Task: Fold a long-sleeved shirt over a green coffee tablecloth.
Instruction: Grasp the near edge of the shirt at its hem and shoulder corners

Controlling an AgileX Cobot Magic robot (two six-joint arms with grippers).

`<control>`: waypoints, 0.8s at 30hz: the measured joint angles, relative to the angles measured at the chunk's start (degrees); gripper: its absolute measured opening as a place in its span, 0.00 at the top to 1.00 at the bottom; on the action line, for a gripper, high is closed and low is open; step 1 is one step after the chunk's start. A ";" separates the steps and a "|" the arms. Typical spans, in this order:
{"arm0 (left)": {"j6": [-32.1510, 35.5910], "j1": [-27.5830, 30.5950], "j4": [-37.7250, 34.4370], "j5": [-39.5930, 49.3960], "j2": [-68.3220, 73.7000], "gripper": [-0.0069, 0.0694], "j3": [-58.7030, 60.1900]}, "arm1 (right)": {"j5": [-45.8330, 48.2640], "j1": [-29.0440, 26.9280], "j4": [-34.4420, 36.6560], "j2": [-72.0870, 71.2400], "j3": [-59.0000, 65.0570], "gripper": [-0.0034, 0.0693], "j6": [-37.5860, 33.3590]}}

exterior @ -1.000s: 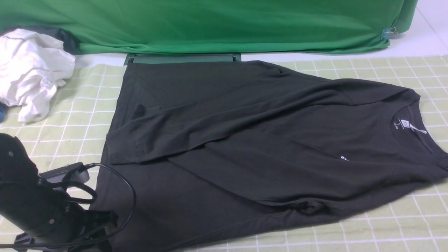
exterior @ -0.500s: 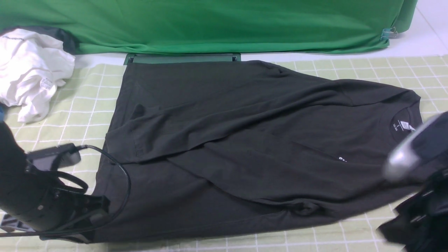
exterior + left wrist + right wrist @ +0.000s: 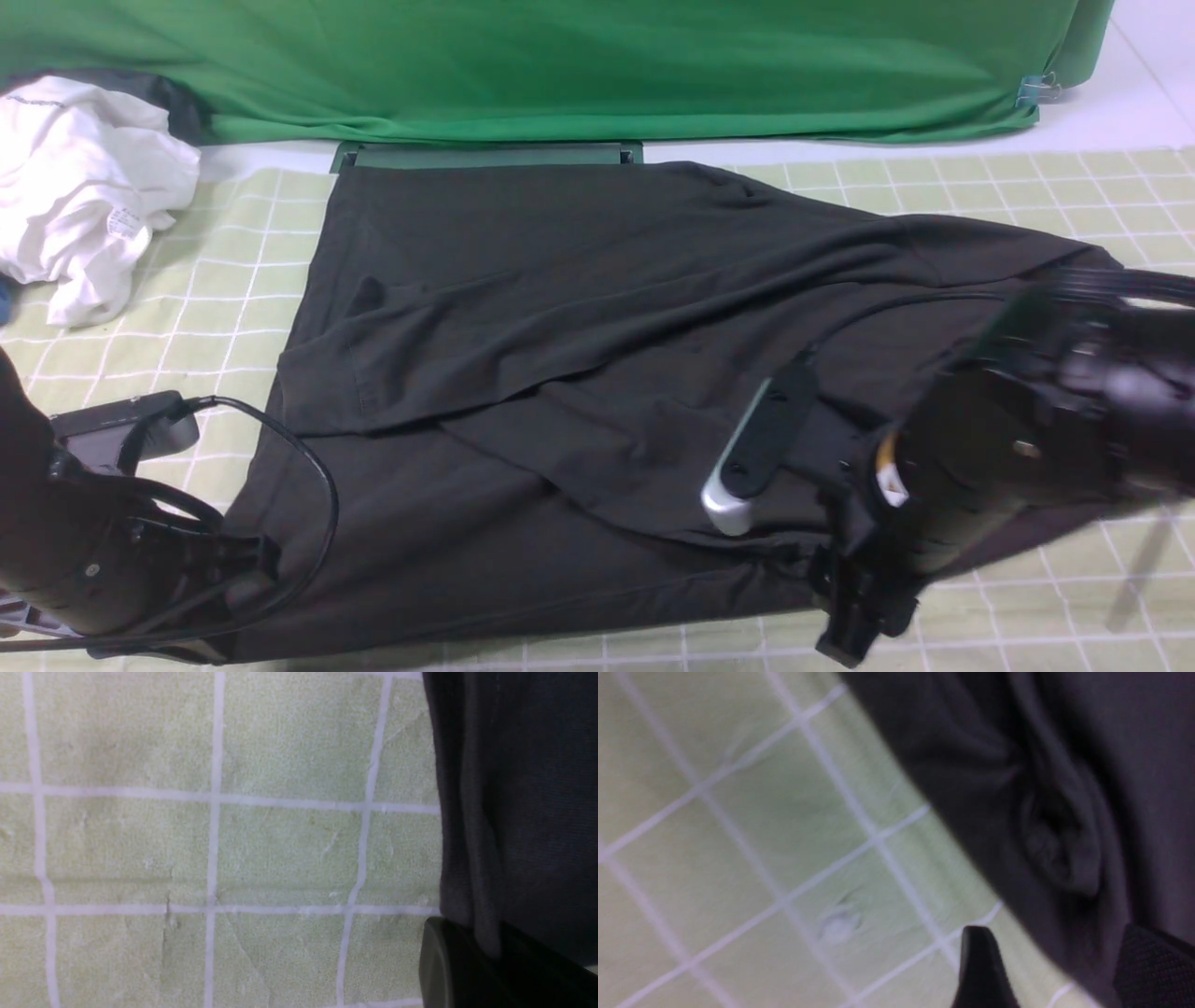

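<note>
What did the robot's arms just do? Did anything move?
The left claw snapped shut on the near left corner of the long-sleeved shirt and tugged it a little to the left. The right claw swung in from the right and now hangs open at the shirt's near edge. The green coffee tablecloth and the white garment stayed put.

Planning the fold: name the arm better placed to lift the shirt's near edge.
Left. The left end effector is shut on the long-sleeved shirt's hem corner; the right end effector is open, astride the near edge.
</note>
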 joint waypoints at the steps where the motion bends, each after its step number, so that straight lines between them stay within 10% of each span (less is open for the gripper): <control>1: 0.00 0.00 -0.04 -0.17 0.00 0.87 0.06 | 0.37 0.00 -0.29 1.53 -0.61 0.43 0.00; 16: -1.84 0.00 0.67 -0.70 0.00 0.87 0.17 | -4.58 0.02 -1.71 7.20 -1.40 0.48 -1.42; 24: -1.84 0.00 0.79 0.31 0.00 0.87 -0.38 | -6.38 0.07 -1.71 8.16 -1.47 0.89 -5.98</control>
